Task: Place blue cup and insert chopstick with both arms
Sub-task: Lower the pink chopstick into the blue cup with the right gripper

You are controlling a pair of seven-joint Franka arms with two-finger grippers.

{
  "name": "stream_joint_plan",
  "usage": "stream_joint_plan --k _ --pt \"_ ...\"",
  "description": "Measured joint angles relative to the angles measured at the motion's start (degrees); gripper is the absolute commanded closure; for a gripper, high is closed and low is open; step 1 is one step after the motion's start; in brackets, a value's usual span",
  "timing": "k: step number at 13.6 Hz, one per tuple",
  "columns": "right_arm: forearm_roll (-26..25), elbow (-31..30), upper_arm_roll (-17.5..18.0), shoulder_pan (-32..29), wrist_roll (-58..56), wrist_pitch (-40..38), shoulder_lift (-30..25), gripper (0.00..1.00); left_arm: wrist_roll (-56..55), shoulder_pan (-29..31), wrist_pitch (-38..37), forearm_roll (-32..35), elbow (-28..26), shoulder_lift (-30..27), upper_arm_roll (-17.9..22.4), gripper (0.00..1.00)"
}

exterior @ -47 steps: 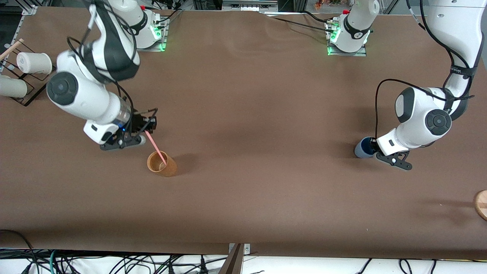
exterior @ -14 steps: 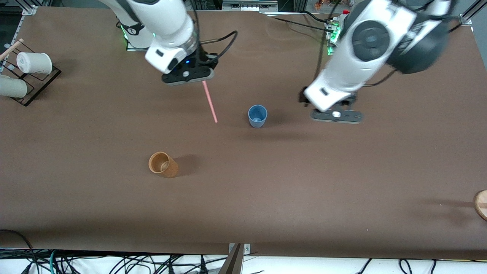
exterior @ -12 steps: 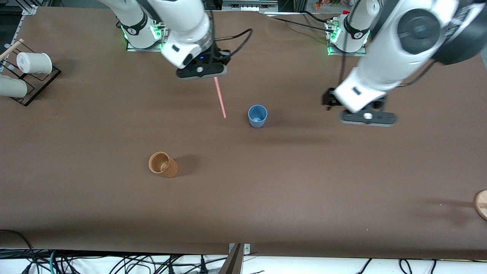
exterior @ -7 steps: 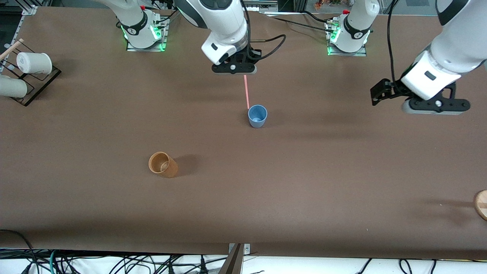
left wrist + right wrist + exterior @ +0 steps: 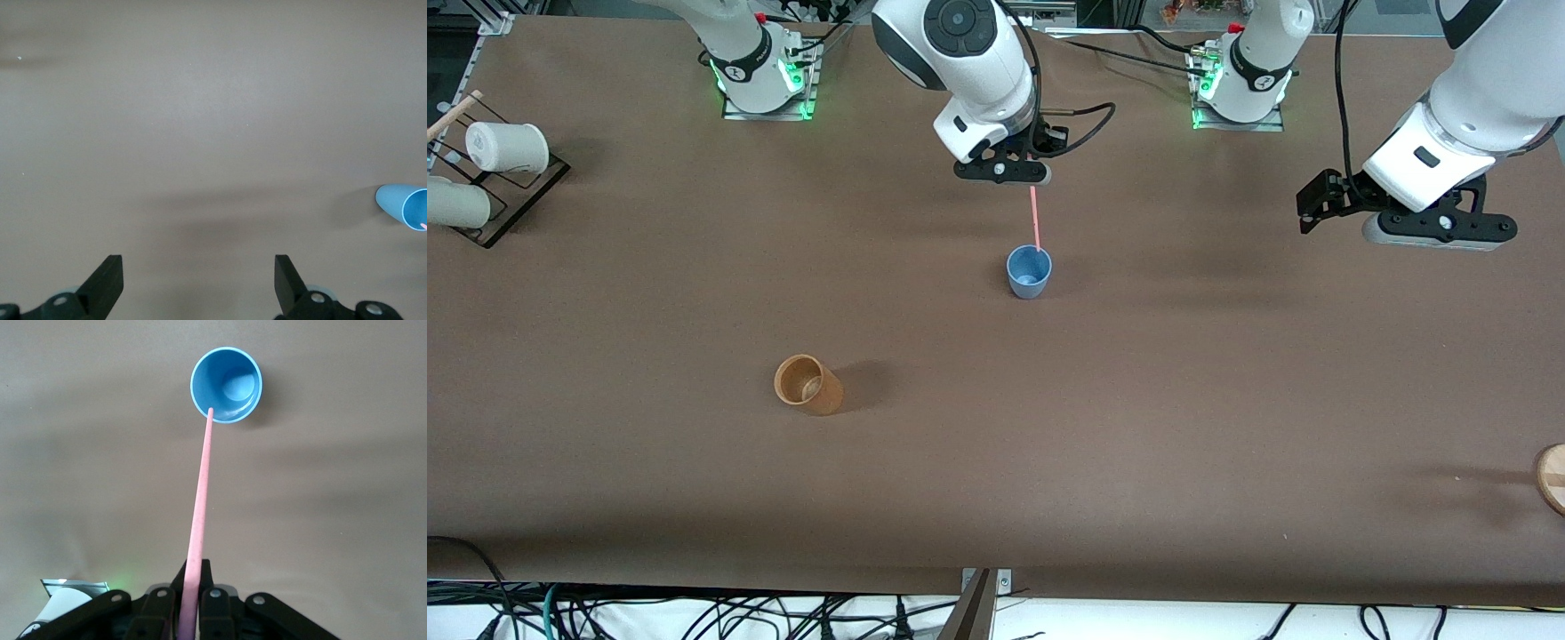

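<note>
The blue cup (image 5: 1029, 271) stands upright near the middle of the table. My right gripper (image 5: 1032, 182) is shut on the pink chopstick (image 5: 1035, 219), which hangs down with its tip at the cup's rim. In the right wrist view the chopstick (image 5: 200, 513) runs from my gripper (image 5: 192, 600) to the rim of the blue cup (image 5: 226, 385). My left gripper (image 5: 1432, 233) is open and empty, up over bare table toward the left arm's end. In the left wrist view its fingers (image 5: 107, 283) are wide apart and the blue cup (image 5: 405, 204) shows at the frame's edge.
An orange-brown cup (image 5: 807, 385) stands nearer the front camera, toward the right arm's end. A black rack (image 5: 494, 191) with white cups (image 5: 505, 147) and a tan wooden stick (image 5: 452, 114) sits at that end. A round wooden object (image 5: 1551, 477) lies at the left arm's end.
My right gripper took the chopstick out of the orange-brown cup and carried it over the blue cup. My left gripper set the blue cup mid-table, let go and drew back toward its end.
</note>
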Motion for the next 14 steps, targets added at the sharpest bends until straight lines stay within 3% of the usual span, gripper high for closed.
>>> stream_joint_plan --k 8,9,10,11,14 --pt "-0.95 -0.26 -0.29 -0.01 0.0 1.3 1.55 1.0 0.32 0.45 0.0 0.0 -0.02 0.04 0.15 0.0" --pt "-1.14 -0.58 -0.29 -0.01 0.0 2.35 2.31 0.76 0.37 0.46 0.0 0.0 -0.03 0.07 0.15 0.0" --pt "-1.32 -1.1 -0.3 -0.01 -0.01 3.59 2.99 0.34 0.39 0.47 0.0 0.0 -0.04 0.1 0.15 0.0" --pt "-1.4 -1.56 -0.33 -0.01 -0.02 4.61 3.47 0.0 0.41 0.48 0.0 0.0 -0.05 0.12 0.15 0.0" --pt "-1.62 -1.1 -0.53 -0.3 -0.1 5.34 2.95 0.0 0.54 0.51 0.0 0.0 -0.05 0.15 0.15 0.0"
